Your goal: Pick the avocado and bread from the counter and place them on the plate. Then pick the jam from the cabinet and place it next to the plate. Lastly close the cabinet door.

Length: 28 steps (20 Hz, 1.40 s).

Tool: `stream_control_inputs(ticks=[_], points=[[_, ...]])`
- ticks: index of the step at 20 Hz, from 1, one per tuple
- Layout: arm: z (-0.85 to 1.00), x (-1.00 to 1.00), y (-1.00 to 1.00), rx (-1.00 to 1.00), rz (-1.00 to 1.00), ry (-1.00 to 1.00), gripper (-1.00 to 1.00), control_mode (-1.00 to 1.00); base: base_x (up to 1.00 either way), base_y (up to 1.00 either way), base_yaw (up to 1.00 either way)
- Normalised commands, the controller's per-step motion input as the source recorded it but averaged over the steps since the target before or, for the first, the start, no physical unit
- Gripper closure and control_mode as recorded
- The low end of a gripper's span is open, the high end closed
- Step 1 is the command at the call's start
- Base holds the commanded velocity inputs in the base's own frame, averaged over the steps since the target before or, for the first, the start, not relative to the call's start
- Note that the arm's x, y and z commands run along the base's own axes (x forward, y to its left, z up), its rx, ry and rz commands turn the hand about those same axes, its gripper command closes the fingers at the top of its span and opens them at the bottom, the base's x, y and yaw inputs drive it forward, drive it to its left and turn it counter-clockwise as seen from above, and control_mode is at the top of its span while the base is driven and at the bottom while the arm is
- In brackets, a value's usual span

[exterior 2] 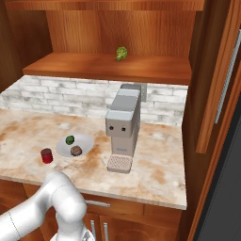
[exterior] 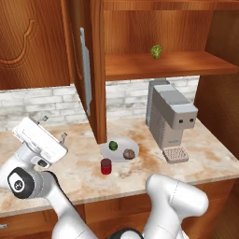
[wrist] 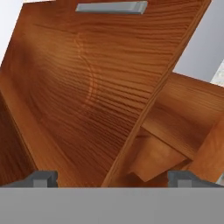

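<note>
The white plate (exterior: 123,143) (exterior 2: 85,140) lies on the counter (exterior: 79,179) and carries the dark green avocado (exterior: 113,145) (exterior 2: 69,139) and the brown bread (exterior: 129,153) (exterior 2: 76,150). The red jam (exterior: 106,166) (exterior 2: 46,155) stands upright on the counter, just off the plate's near left rim. The cabinet door (exterior: 95,70) (wrist: 83,87) stands swung out, edge-on, with its silver handle (exterior: 86,70) (wrist: 111,7). My gripper (exterior: 54,127) (wrist: 113,179) is open and empty, left of the door and low, facing its wooden panel at close range.
A grey coffee machine (exterior: 170,119) (exterior 2: 123,122) stands right of the plate. A yellow-green leafy item (exterior: 156,51) (exterior 2: 121,53) sits on the cabinet shelf (exterior: 186,63). Another tall wooden panel with a bar handle (exterior 2: 221,80) borders the right side.
</note>
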Motion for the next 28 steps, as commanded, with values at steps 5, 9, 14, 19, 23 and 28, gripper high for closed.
stream_control_inputs(ticks=[5, 9, 14, 19, 23, 28], points=[[0.18, 0.04, -0.14, 0.09, 0.00, -0.08, -1.00, -1.00, 0.00, 0.00, 0.00], [0.18, 0.09, -0.26, 0.13, 0.04, -0.03, -1.00, -1.00, 0.00, 0.00, 0.00], [0.19, 0.05, -0.27, 0.12, 0.07, -0.02, -1.00, -1.00, 0.00, 0.00, 0.00], [0.25, 0.00, -0.44, 0.14, 0.14, -0.03, -1.00, -1.00, 0.00, 0.00, 0.00], [0.22, 0.00, -0.53, 0.15, 0.18, -0.06, -1.00, -1.00, 0.00, 0.00, 0.00], [0.22, 0.00, -0.59, 0.15, 0.19, -0.09, -1.00, -1.00, 0.00, 0.00, 0.00]])
